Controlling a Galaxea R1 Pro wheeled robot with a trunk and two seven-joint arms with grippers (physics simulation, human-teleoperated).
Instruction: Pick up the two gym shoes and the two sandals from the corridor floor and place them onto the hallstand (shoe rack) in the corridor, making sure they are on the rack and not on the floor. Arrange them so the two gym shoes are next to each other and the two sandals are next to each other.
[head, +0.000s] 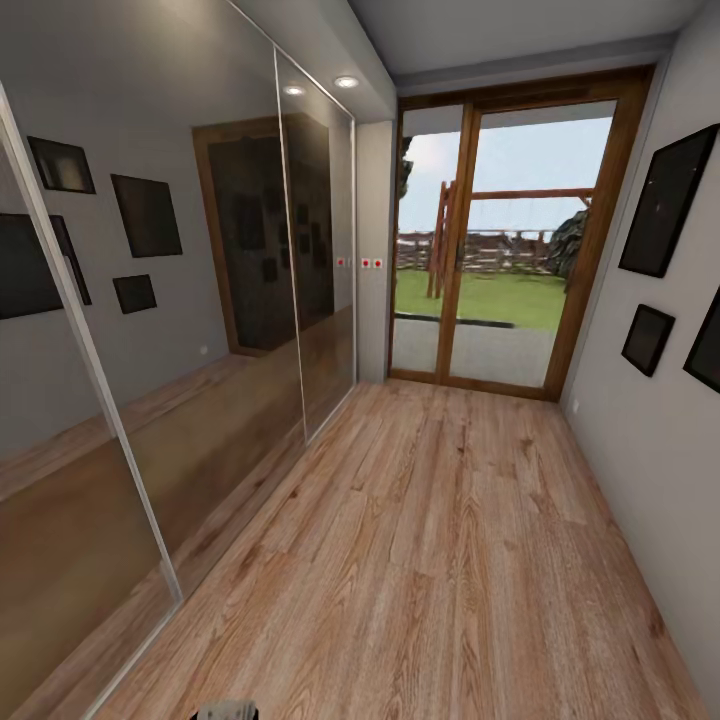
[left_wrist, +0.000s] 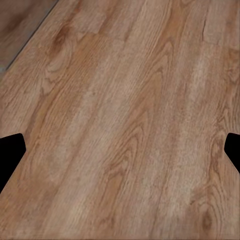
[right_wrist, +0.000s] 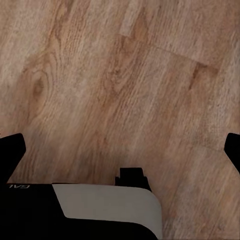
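Running the full length of the corridor, the corridor floor (head: 450, 560) of light brown wood-grain planks extends from the robot to a glazed double door (head: 500, 240) in a brown wooden frame at the far end. Of the task's things, this floor is the one in sight, lying directly under both arms.

Surroundings:
- Along the left side, tall mirrored sliding panels (head: 180, 330) reflect the planks and dark picture frames.
- On the right wall (head: 640, 440), three dark picture frames (head: 665, 200) hang, the nearest cut off by the picture's edge.
- One recessed ceiling light is lit above the mirrored panels.
- Beyond the door glass, a lawn, a wooden fence and a timber swing frame are seen under a pale sky.
- Small red-and-white markers (head: 372, 263) sit on the narrow wall section beside the door; what they are is not clear.

Grippers:
- Left gripper (left_wrist: 120, 150): the two dark fingertips stand at opposite edges of the wrist view, spread wide, with bare planks between them and nothing held.
- Right gripper (right_wrist: 120, 150): fingertips likewise spread wide and empty, above planks. A dark and grey part of the robot's body (right_wrist: 100, 212) lies beneath it.

At the bottom edge of the head view, a small pale part of the robot (head: 228, 710) is cut off and hard to make out.
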